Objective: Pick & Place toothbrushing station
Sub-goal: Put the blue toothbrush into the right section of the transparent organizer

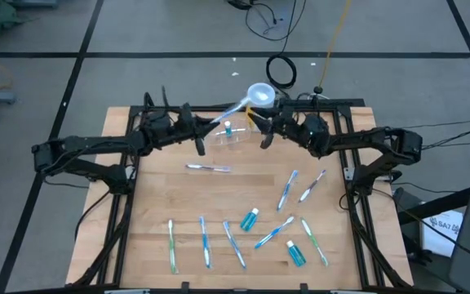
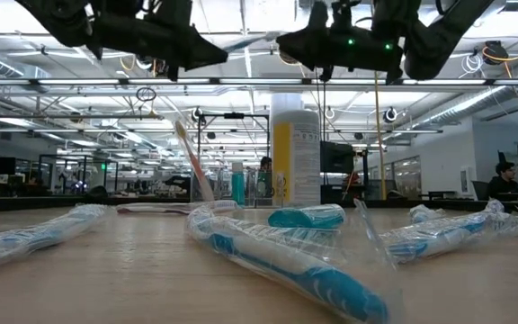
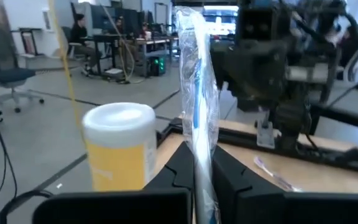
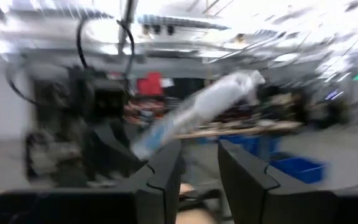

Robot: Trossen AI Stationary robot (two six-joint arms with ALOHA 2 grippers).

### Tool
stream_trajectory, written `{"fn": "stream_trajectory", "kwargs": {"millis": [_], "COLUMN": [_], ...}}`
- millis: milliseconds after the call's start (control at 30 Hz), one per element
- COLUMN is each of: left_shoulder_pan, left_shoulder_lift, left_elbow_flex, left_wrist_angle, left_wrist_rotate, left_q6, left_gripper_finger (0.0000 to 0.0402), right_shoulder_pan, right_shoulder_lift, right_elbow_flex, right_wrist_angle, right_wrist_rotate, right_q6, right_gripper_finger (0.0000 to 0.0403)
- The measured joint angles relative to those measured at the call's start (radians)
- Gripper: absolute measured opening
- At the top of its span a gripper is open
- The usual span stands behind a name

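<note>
Hanging above the far edge of the table [image 1: 153, 245], the left gripper [image 1: 205, 129] is clamped on a wrapped toothbrush [image 3: 197, 106], which sticks up between its fingers [image 3: 178, 171] in the left wrist view and slants toward the yellow container [image 1: 259, 95] in the high view. The right gripper [image 1: 265, 131] faces it from the other side, just apart, its jaws parted in the right wrist view with nothing gripped between them; the wrapped brush and the left arm show beyond them. The clear cup [image 1: 232, 135] stands on the wood between and slightly nearer than the two grippers, with a small white-capped teal tube [image 1: 228, 127] upright inside it. The yellow container stands just behind it at the table's far edge. Other wrapped toothbrushes lie scattered over the near half of the table, along with two teal tubes [image 1: 250, 218] lying flat. People sit at desks in the room beyond.
</note>
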Motion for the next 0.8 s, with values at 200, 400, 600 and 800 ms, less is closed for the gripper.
{"fn": "stream_trajectory", "kwargs": {"millis": [200, 400, 600, 800], "left_shoulder_pan": [-0.033, -0.051, -0.077, -0.084], "left_shoulder_lift": [0.115, 0.126, 0.160, 0.195], "left_elbow_flex": [0.000, 0.000, 0.000, 0.000], "left_wrist_angle": [0.177, 0.241, 0.247, 0.254], "left_wrist_rotate": [0.002, 0.002, 0.000, -0.042], "left_q6": [0.038, 0.058, 0.061, 0.061], "left_gripper_finger": [0.0029, 0.0012, 0.0031, 0.0019], "right_shoulder_pan": [0.012, 0.022, 0.027, 0.048], "right_shoulder_lift": [0.000, 0.000, 0.000, 0.000], "right_elbow_flex": [0.000, 0.000, 0.000, 0.000], "right_wrist_angle": [0.006, 0.015, 0.037, 0.047], "right_wrist_rotate": [-0.110, -0.108, -0.108, -0.104], "right_q6": [0.053, 0.062, 0.073, 0.035], "right_gripper_finger": [0.0107, 0.0136, 0.0164, 0.0175]}}
